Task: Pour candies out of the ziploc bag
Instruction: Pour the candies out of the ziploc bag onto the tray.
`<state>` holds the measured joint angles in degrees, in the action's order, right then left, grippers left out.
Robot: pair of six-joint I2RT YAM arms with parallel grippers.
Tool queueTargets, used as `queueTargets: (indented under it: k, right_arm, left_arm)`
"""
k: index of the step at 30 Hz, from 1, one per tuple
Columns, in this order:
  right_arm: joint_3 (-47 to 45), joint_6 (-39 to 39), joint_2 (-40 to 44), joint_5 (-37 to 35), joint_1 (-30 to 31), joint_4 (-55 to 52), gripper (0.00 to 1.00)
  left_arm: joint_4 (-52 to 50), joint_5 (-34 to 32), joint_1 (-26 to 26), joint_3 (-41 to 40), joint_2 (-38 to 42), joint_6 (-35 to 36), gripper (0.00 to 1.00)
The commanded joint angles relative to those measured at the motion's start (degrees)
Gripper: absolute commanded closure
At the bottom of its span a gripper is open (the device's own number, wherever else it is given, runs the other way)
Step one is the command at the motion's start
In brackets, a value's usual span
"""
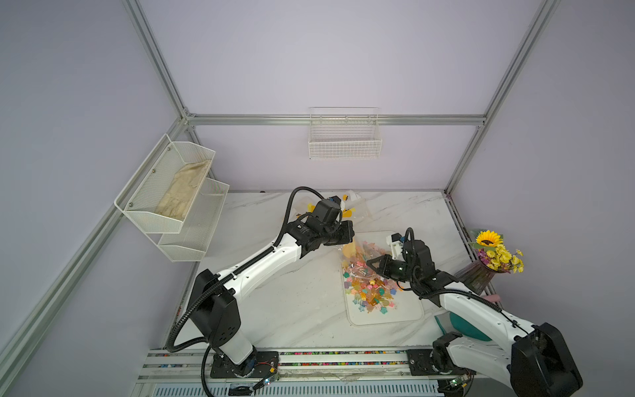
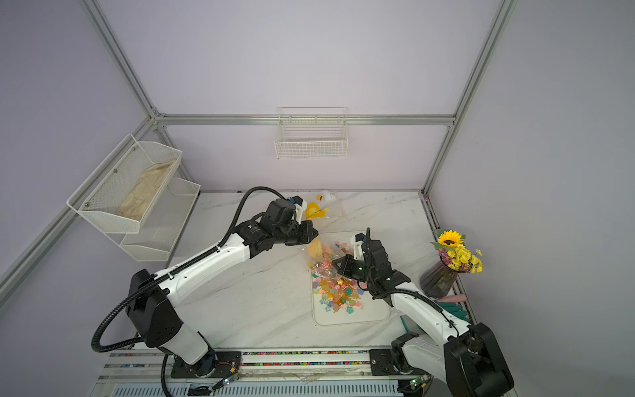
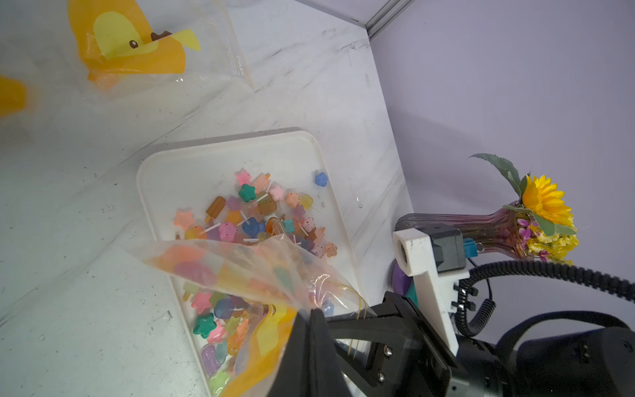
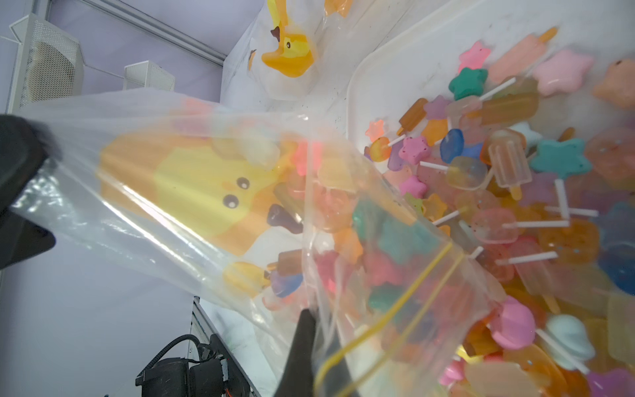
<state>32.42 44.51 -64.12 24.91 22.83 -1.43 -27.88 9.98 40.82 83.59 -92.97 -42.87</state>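
Observation:
The clear ziploc bag point(image 1: 355, 256) with a yellow duck print hangs tilted over the white tray point(image 1: 385, 319), held between my two grippers. My left gripper point(image 1: 350, 237) is shut on the bag's upper end; in the left wrist view its jaws point(image 3: 311, 314) pinch the plastic. My right gripper point(image 1: 371, 263) is shut on the bag's lower edge near the yellow zip line point(image 4: 395, 309). Candies point(image 1: 371, 295) lie heaped on the tray, in orange, pink, blue and green. More candies point(image 4: 378, 261) are still inside the bag point(image 4: 206, 192). Both top views show the same, with the bag point(image 2: 324, 256) above the candies point(image 2: 340, 295).
A second duck-print bag point(image 1: 347, 206) lies at the back of the marble table. A purple vase of yellow flowers point(image 1: 481, 271) stands at the right edge, beside my right arm. A wire basket point(image 1: 343, 137) hangs on the back wall, a mesh shelf point(image 1: 171, 192) on the left.

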Motion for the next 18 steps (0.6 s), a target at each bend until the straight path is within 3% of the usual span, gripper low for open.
queueTargets:
  k: [1,18]
  right_arm:
    - [-1.2,0.4,1.9,-1.3,-0.6,-0.1,1.00]
    - [-2.7,0.1,0.4,-2.1,-0.8,1.4,1.00]
  left_arm:
    - [2.2,-0.7,0.5,6.6,-0.2,1.6,1.00]
    - [-4.9,-1.7,2.1,17.6,-4.9,5.2,1.00]
